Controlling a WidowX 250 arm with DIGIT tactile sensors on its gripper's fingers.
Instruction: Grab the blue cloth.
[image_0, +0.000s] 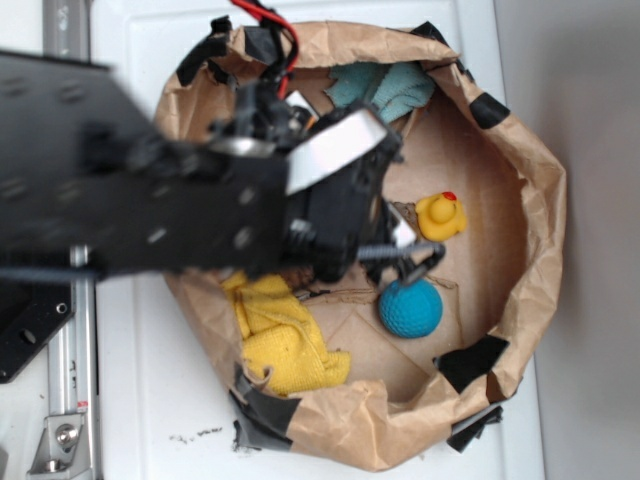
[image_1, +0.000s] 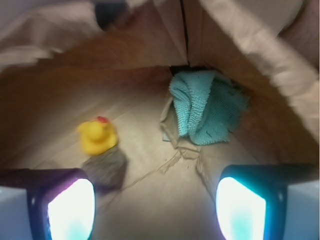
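Although our claw (image_1: 155, 210) hangs inside the brown paper bag (image_0: 520, 170), it holds nothing: in the wrist view its two fingers (image_1: 70, 207) stand wide apart at the bottom corners, with bare bag floor between them. The blue cloth (image_1: 205, 107) lies ahead of us and a little to the right of the midline, bunched against the far wall of the bag where two paper sides meet. From the exterior view the same blue cloth sits at the upper rim of the bag, close beside the claw. Its folds run roughly up and down in the wrist view, so we judge its long axis to lie nearly along our line of approach; the reach needs to go forward with a slight shift right.

A yellow rubber duck (image_1: 97, 135) stands to the left of that path, clear of the cloth. The blue ball (image_0: 410, 307) and the yellow cloth (image_0: 285, 335) lie on the other side of the bag, away from the target.

Much is hidden. The arm's black body covers the middle of the bag from outside, and the claw's tips cannot be made out there. The wrist view is soft, and the cloth's far edge is lost in shadow at the corner. The white counter (image_0: 140, 400) shows only around the bag.
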